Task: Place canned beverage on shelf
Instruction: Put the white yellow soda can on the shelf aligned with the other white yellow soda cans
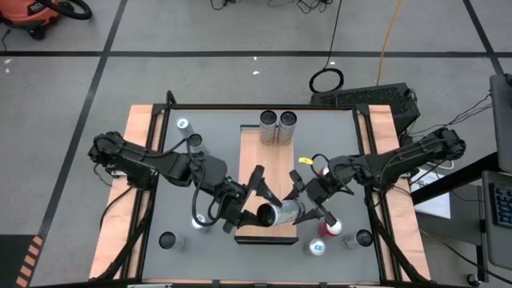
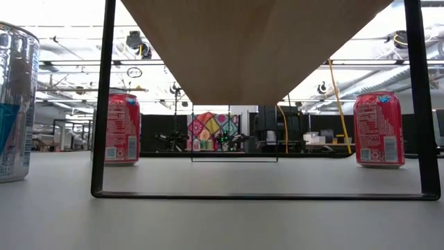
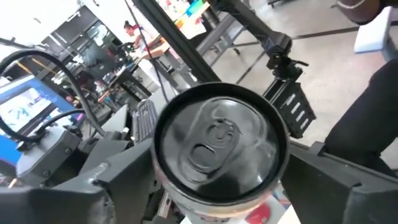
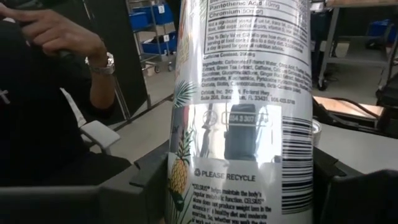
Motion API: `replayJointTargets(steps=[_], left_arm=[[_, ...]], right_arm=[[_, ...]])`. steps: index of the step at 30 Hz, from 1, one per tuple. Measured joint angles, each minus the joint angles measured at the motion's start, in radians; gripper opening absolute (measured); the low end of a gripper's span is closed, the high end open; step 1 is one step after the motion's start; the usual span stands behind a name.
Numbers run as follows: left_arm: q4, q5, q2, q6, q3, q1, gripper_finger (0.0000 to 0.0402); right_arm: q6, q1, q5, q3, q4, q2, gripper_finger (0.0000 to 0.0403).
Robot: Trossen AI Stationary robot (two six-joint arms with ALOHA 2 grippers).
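The shelf (image 1: 268,172) is a long wood-grain board on a black frame; the low view shows its underside (image 2: 257,42). Two cans (image 1: 278,128) stand at its far end. A silver pineapple-print can (image 1: 280,214) lies level above the shelf's near end. My right gripper (image 1: 310,204) is shut on it. My left gripper (image 1: 258,206) is open, and its fingers (image 3: 118,177) stand on either side of the can's top end (image 3: 217,140). That end faces the left wrist camera. My right gripper pinches the can's printed side wall (image 4: 236,186), near the barcode, between its two fingers (image 4: 146,180). The fingers come level from the table's right and lie across the can. The can is lifted clear of the shelf, lying on its side with its top toward the left gripper. My left gripper: whether its fingers touch the can's rim, I cannot tell.
Loose cans stand on the grey tabletop: red ones (image 1: 328,228) (image 2: 123,128) (image 2: 378,128), a blue and silver one (image 1: 318,248), and others near the corners (image 1: 166,240) (image 1: 182,124). A person's hand (image 4: 62,31) shows beyond the table in the right wrist view.
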Motion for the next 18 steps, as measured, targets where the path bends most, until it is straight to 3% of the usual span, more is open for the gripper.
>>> replayJointTargets(steps=[8, 18], left_arm=[[-0.027, 0.006, 0.000, 0.005, 0.000, 0.000, 0.0272], [-0.029, 0.048, 0.000, -0.002, 0.000, 0.002, 0.0266]], right_arm=[[-0.003, -0.004, 0.000, 0.000, -0.007, 0.003, 0.0211], [-0.003, -0.004, 0.007, 0.000, 0.000, 0.004, 0.0234]])
